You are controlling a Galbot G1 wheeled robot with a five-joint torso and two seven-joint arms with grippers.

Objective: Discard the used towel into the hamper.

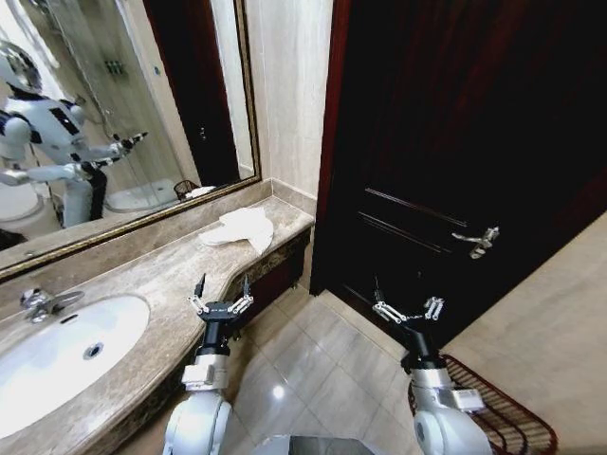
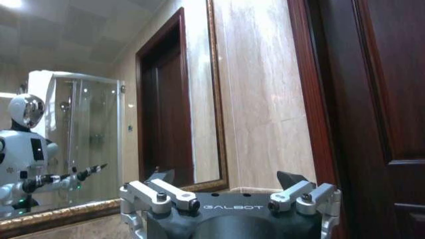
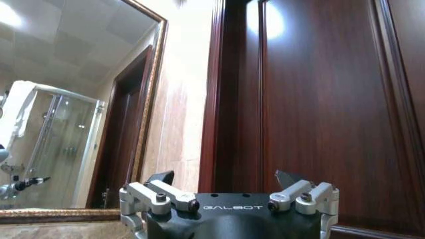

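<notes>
A crumpled white towel (image 1: 241, 228) lies on the marble counter (image 1: 152, 275) near its far end, by the wall. The hamper (image 1: 503, 417), a dark reddish-brown wire basket, stands on the floor at the lower right, beside my right arm. My left gripper (image 1: 222, 287) is raised and open over the counter's front edge, well short of the towel. My right gripper (image 1: 406, 296) is raised and open above the floor in front of the dark door. In both wrist views the fingertips (image 2: 291, 178) (image 3: 288, 178) stand apart with nothing between them.
A white sink (image 1: 57, 355) with a chrome tap (image 1: 38, 303) sits at the counter's near left. A gold-framed mirror (image 1: 114, 104) hangs behind it. The dark wooden door (image 1: 455, 152) with a lever handle (image 1: 477, 241) fills the right. Tiled floor (image 1: 313, 370) lies between my arms.
</notes>
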